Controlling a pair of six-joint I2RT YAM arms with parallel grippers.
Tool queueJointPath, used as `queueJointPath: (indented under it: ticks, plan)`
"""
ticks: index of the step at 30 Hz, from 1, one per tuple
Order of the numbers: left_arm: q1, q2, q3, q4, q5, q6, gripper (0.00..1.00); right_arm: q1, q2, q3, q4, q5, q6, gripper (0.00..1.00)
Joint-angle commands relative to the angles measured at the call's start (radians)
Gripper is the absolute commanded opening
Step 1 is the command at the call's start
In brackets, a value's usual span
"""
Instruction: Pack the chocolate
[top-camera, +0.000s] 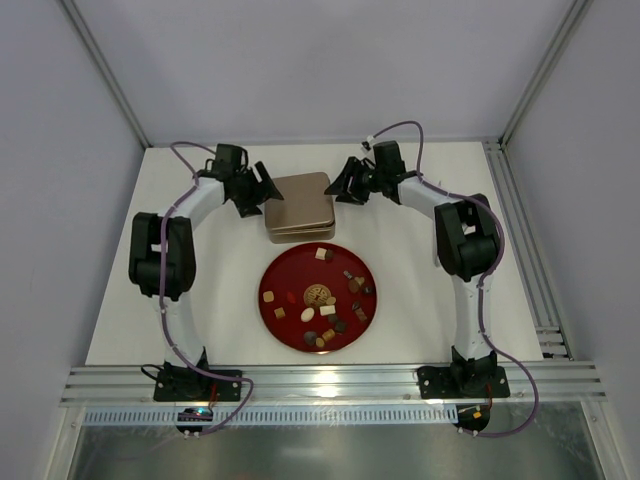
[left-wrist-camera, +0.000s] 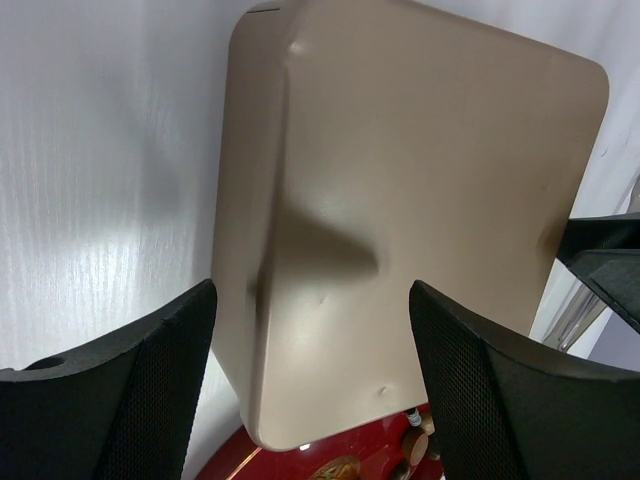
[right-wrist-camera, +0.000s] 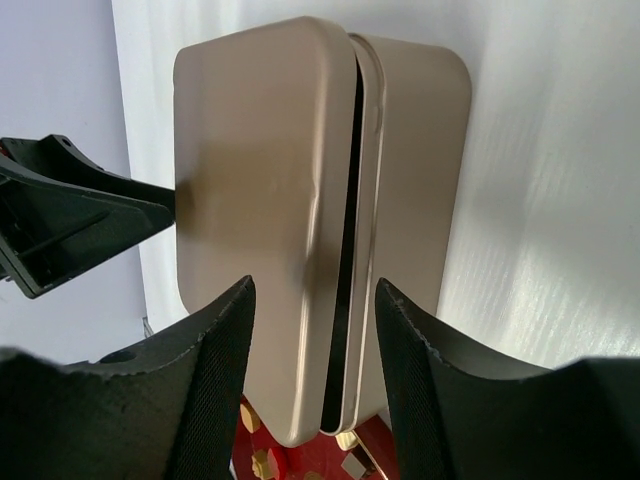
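L claw (top-camera: 262, 188) open wide by tin (top-camera: 300, 205), holding nothing. R claw (top-camera: 343, 187) part-open at its lid (right-wrist-camera: 260, 200) edge, no grip. Chocs (top-camera: 357, 285) on plate (top-camera: 290, 275).

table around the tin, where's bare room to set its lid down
Bare table lies between the red plate and the right arm; a similar patch between plate and left arm. A thin strip runs behind the tin. Crowded: both sides of the tin, flanked by the left gripper and right gripper.
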Motion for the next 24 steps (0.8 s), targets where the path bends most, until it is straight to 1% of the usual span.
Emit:
queueJointPath:
  ticks: [1,9,15,19,24]
  plan:
    - [-0.01,0.006,0.053,0.024,0.012,0.024,0.76,0.011,-0.011,0.055,-0.022,0.028,-0.05,0.54]
    - [-0.031,0.022,0.101,-0.011,-0.008,0.047,0.75,0.021,0.006,0.096,-0.074,0.063,-0.083,0.53]
    - [-0.036,0.026,0.108,-0.023,-0.016,0.055,0.75,0.034,0.016,0.121,-0.104,0.085,-0.109,0.53]
    - [-0.038,0.024,0.108,-0.028,-0.021,0.058,0.75,0.043,0.017,0.119,-0.112,0.097,-0.116,0.48]
    - [-0.041,0.021,0.107,-0.035,-0.028,0.062,0.75,0.049,0.014,0.106,-0.117,0.113,-0.124,0.47]
